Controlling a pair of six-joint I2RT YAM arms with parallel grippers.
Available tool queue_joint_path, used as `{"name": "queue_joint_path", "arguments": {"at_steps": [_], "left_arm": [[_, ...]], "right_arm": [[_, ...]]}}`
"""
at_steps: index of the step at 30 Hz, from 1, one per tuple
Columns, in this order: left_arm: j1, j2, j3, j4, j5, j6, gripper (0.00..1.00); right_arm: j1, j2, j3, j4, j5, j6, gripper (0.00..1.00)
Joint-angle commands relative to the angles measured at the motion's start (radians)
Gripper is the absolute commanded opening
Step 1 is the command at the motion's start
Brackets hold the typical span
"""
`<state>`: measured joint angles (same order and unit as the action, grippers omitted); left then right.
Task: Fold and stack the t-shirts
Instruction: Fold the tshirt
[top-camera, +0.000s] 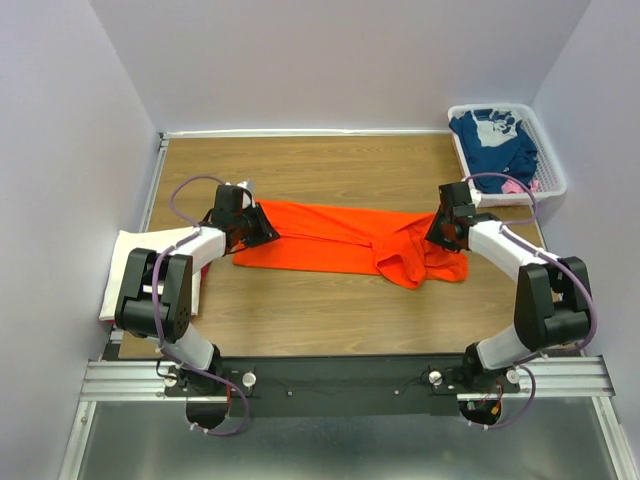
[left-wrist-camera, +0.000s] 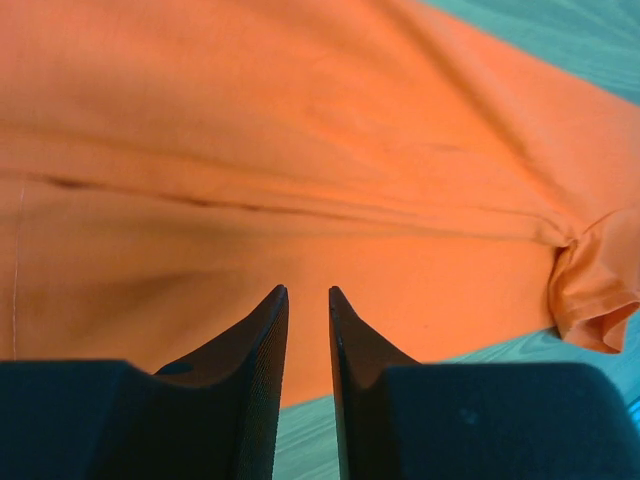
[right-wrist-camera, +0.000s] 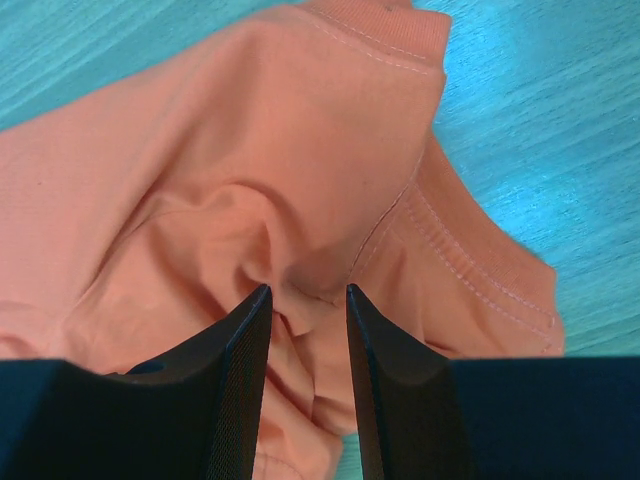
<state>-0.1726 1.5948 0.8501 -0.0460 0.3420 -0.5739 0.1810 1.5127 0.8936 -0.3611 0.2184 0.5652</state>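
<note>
The orange t-shirt (top-camera: 330, 238) is being seen stretched across the table (top-camera: 300, 310), its right end bunched; the cream-white t-shirt (top-camera: 125, 265) is lying folded at the left.

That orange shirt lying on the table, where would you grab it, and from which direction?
Probably the orange shirt at its bunched right end, from above: the cloth humps up there into a ridge that two jaws can pinch; elsewhere it lies flat.

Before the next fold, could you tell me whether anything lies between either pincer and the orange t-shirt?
Nothing visible does. The left pincer is right at the flat left end of the orange t-shirt, and the right pincer is over its bunched right end. Only that cloth and the table show ahead of them.
</note>
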Motion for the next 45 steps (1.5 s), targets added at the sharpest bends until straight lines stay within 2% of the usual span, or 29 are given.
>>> {"name": "queue_joint_path", "arguments": {"at_steps": [1,9,16,18,22,29,45], "left_arm": [[-0.005,-0.036,-0.042,0.031,-0.05,-0.049,0.3],[-0.005,-0.045,-0.066,0.04,-0.089,-0.08,0.29],[-0.004,-0.047,-0.088,0.032,-0.132,-0.092,0.28],[-0.004,-0.045,-0.089,0.028,-0.144,-0.095,0.28],[-0.005,-0.052,-0.097,0.008,-0.178,-0.098,0.29],[-0.004,-0.05,-0.108,-0.011,-0.209,-0.099,0.28],[-0.001,-0.032,-0.129,-0.023,-0.219,-0.099,0.26]], "right_arm": [[-0.005,0.027,0.022,0.004,0.012,-0.011,0.43],[-0.005,0.081,0.013,0.04,0.001,-0.004,0.43],[-0.005,0.063,0.028,0.044,0.048,-0.005,0.12],[-0.005,0.055,0.037,0.044,0.061,-0.011,0.06],[-0.003,0.041,0.048,0.042,0.09,-0.022,0.03],[-0.008,0.017,0.076,0.03,0.142,-0.045,0.03],[-0.049,0.081,0.159,0.007,0.21,-0.064,0.03]]}}
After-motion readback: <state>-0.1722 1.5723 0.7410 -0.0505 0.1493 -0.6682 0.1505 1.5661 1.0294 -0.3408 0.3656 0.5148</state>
